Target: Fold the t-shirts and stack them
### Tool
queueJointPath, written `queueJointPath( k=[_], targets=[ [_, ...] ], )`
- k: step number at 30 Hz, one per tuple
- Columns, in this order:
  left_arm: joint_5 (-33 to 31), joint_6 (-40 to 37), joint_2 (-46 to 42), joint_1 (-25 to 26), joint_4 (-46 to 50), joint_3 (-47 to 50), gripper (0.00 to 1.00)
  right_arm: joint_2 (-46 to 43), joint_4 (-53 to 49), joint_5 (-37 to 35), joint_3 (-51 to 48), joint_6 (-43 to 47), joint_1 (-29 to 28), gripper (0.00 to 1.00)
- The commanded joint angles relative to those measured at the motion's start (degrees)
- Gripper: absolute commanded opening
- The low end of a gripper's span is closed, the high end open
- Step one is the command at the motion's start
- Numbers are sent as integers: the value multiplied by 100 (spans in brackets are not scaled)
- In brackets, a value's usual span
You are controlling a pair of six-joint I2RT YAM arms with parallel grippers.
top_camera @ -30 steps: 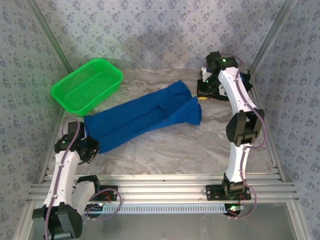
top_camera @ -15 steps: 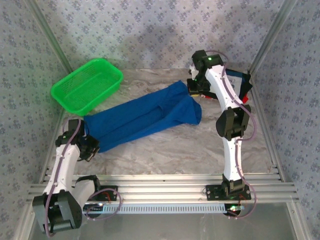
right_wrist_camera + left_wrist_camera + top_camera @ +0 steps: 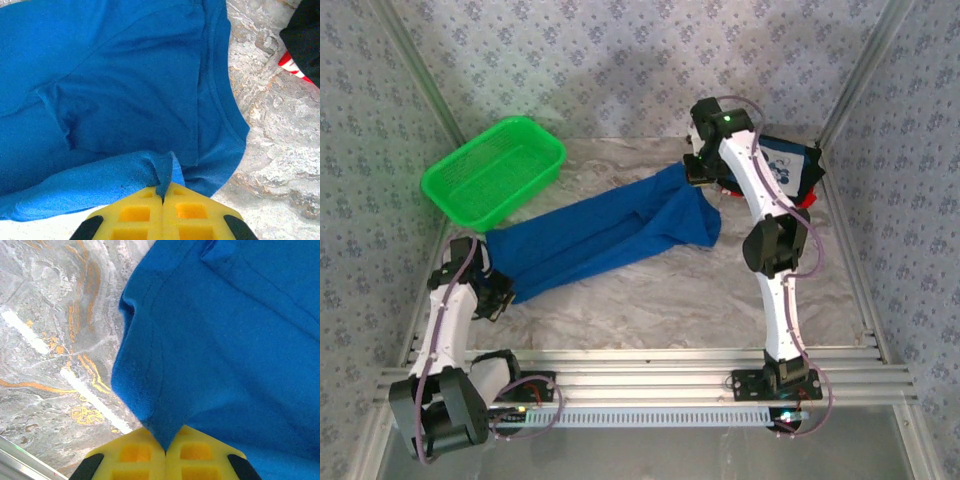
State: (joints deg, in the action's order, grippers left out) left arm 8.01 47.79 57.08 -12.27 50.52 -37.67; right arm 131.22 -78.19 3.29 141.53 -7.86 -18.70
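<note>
A royal blue t-shirt (image 3: 600,235) lies stretched in a long folded band across the marble table, from near left to far right. My left gripper (image 3: 492,292) is shut on its near-left end, and the cloth (image 3: 225,340) is pinched between the yellow pads (image 3: 135,452) of that gripper (image 3: 165,447). My right gripper (image 3: 704,172) is shut on the far-right end, where a blue fold (image 3: 125,75) rises into its closed tips (image 3: 163,197). A dark navy t-shirt (image 3: 788,168) with a white panel lies at the back right. A red t-shirt (image 3: 807,200) peeks out under it.
A green mesh basket (image 3: 495,170) stands at the back left, close to the blue shirt's left end. Patterned walls and metal posts enclose the table (image 3: 650,300). An aluminium rail (image 3: 640,375) runs along the near edge.
My right arm has swung left and toward the back with the blue shirt's end, bunching that end and uncovering the navy shirt at the back right. The left gripper has barely moved.
</note>
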Motion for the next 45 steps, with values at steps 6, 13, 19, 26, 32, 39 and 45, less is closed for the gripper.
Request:
queueJointPath(
  k=[6, 13, 19, 26, 32, 39, 45],
  targets=[
    [100, -36, 123, -150, -98, 111, 0, 180, 521, -214, 215, 135, -85, 0],
    [174, -20, 157, -285, -139, 119, 0, 181, 1049, -128, 260, 118, -89, 0],
    [295, 17, 256, -492, -330, 125, 0, 234, 1465, 48, 269, 59, -88, 0],
    [236, -103, 739, -597, -538, -107, 0, 373, 1771, 110, 307, 69, -74, 0],
    [159, -123, 1206, -613, -735, -403, 0, 483, 1965, 119, 316, 124, -79, 0],
    [113, -274, 1561, -614, -734, -779, 0, 604, 1930, 95, 305, 179, 6, 0],
    [43, -418, 1904, -610, -791, -984, 0, 702, 1960, 118, 305, 155, 82, 0]
  ],
)
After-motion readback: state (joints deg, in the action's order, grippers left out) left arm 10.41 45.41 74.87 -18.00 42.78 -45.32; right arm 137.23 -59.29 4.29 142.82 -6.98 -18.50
